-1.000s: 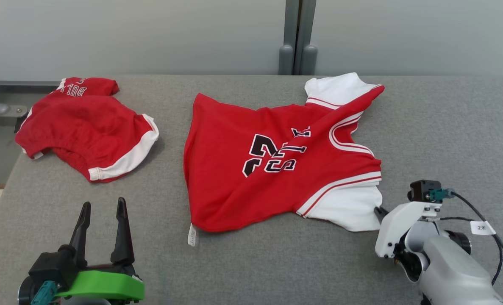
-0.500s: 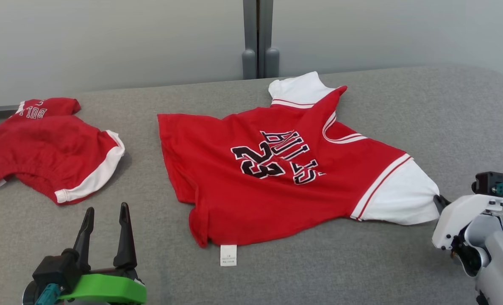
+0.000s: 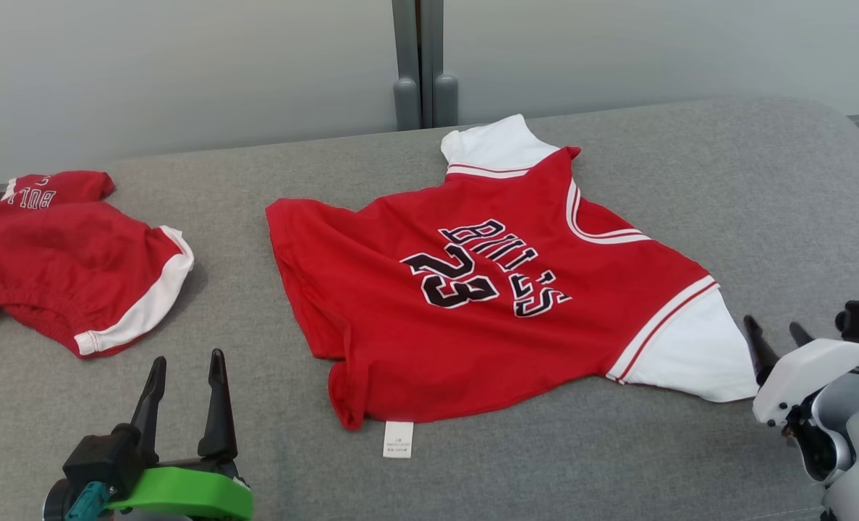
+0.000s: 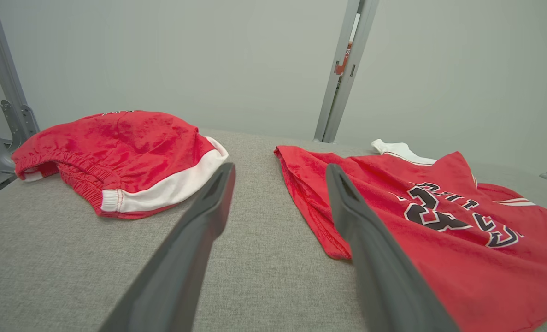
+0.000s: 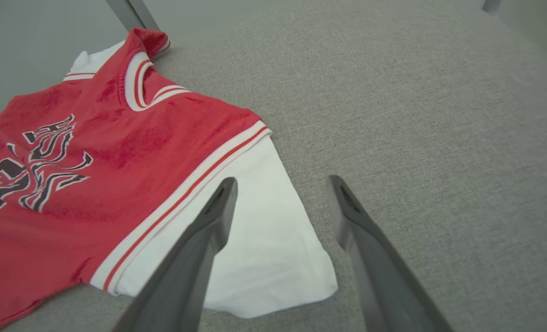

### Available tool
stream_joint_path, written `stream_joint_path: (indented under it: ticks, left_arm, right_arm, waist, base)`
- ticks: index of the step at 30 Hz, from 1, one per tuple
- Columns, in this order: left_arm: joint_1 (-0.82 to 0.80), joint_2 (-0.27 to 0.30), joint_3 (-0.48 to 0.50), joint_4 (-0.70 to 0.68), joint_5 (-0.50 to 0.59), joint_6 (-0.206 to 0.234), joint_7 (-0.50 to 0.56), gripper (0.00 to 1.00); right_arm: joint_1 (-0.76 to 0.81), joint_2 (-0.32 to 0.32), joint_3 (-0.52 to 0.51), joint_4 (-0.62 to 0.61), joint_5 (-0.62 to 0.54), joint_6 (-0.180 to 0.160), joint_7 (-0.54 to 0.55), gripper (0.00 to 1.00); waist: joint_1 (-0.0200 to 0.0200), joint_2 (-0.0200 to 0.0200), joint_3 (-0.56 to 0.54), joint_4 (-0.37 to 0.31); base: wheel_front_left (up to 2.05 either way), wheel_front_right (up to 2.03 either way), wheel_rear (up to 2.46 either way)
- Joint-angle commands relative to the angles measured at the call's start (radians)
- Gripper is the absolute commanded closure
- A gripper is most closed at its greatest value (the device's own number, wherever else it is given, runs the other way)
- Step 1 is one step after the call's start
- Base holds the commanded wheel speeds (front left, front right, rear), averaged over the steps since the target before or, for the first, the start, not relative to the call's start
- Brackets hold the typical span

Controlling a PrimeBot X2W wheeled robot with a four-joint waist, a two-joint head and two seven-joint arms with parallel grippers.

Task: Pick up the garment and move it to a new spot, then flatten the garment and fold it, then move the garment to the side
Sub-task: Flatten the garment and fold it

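The jersey point(image 3: 371, 289) reads "BULLS" and "23".

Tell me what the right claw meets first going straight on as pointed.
The right claw would likely meet the edge of the jersey's white sleeve, one finger passing over bare grey tabletop; depth is unclear.

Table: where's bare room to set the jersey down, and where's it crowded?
Widest bare stretch of table: right of the jersey, from its white sleeve to the table's right edge. Narrower strip between jersey and shorts. Near strip below the hem, between left gripper and right gripper. Crowded: left end, with the shorts.
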Motion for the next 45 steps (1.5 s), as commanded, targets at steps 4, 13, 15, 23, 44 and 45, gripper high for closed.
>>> stream_joint_path:
  ticks: [4, 13, 15, 23, 44, 45]
  left_arm:
    - [-0.012, 0.001, -0.004, 0.003, 0.01, -0.006, -0.001, 0.0]
    - [-0.001, 0.001, -0.005, -0.016, 0.012, -0.007, -0.001, 0.0]
    - [0.002, 0.001, -0.008, -0.015, 0.01, -0.007, -0.001, 0.0]
    - [-0.004, 0.001, -0.076, 0.016, 0.015, -0.009, -0.001, 0.0]
    - [-0.189, 0.006, -0.395, 0.413, -0.074, 0.028, 0.279, 0.31]
    - [-0.197, 0.006, -0.395, 0.426, -0.074, 0.031, 0.276, 0.39]
  right_arm:
    - [0.04, 0.036, -0.06, -0.15, -0.053, -0.001, -0.084, 0.0]
    - [0.157, 0.114, -0.016, -0.423, -0.108, -0.001, -0.275, 0.0]
    - [0.18, 0.122, -0.004, -0.435, -0.119, -0.001, -0.294, 0.0]
    - [0.201, 0.139, 0.019, -0.428, -0.138, -0.001, -0.314, 0.0]
    - [0.161, 0.125, 0.038, -0.42, -0.131, -0.001, -0.313, 0.0]
    - [0.161, 0.126, 0.039, -0.42, -0.131, -0.001, -0.313, 0.0]
  waist:
    - [-0.0001, -0.0001, -0.01, -0.002]
    - [-0.0001, -0.0001, -0.025, 0.0]
    - [-0.0001, -0.0001, -0.024, 0.002]
    - [-0.0001, -0.0001, -0.022, 0.004]
    - [-0.0001, -0.0001, -0.003, -0.052]
    - [-0.0001, -0.0001, -0.001, -0.054]
  base:
    - [0.0, 0.0, 0.0]
    - [0.0, 0.0, 0.0]
    - [0.0, 0.0, 0.0]
    - [0.0, 0.0, 0.0]
    - [0.0, 0.0, 0.0]
    - [0.0, 0.0, 0.0]
